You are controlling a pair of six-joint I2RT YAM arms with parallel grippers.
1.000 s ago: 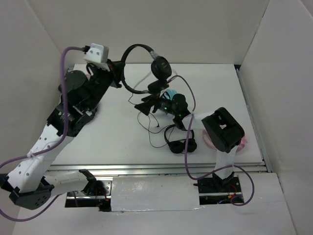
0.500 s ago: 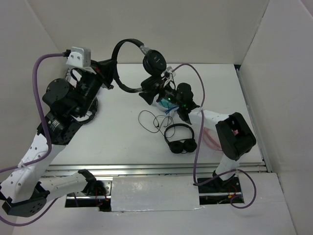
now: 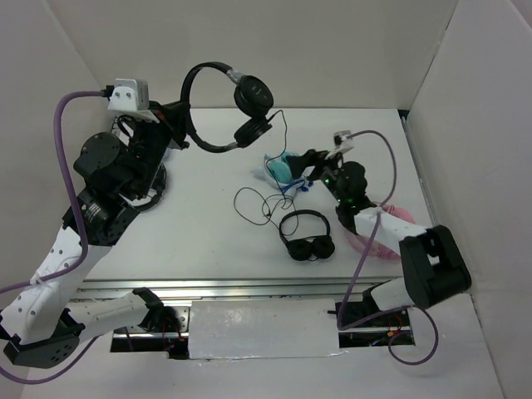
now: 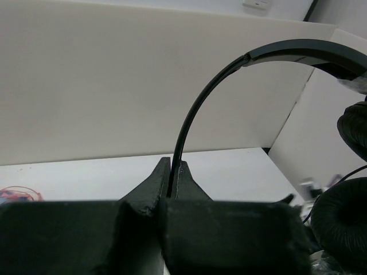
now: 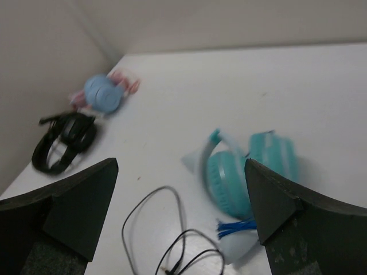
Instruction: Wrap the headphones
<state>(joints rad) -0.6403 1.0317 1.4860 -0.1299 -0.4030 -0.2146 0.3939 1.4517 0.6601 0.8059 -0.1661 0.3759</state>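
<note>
Nearest me, a black pair with no cable [image 3: 306,241] lies on the table [image 3: 191,224], about 6 o'clock from its centre. Just beyond, at that pair's 10 o'clock, loose loops of thin cable [image 3: 253,201] rest on the surface. Further on, my right gripper [image 3: 306,166] hangs with its jaws spread wide and nothing between them, just at 3 o'clock of the teal-and-white pair [image 3: 281,169]. Farthest, toward 11 o'clock, my left gripper [image 3: 184,125] is clenched on the thin headband of the headphones [image 3: 218,71]. They are lifted clear of the table, with the earcups at 3 o'clock of the grip.
</note>
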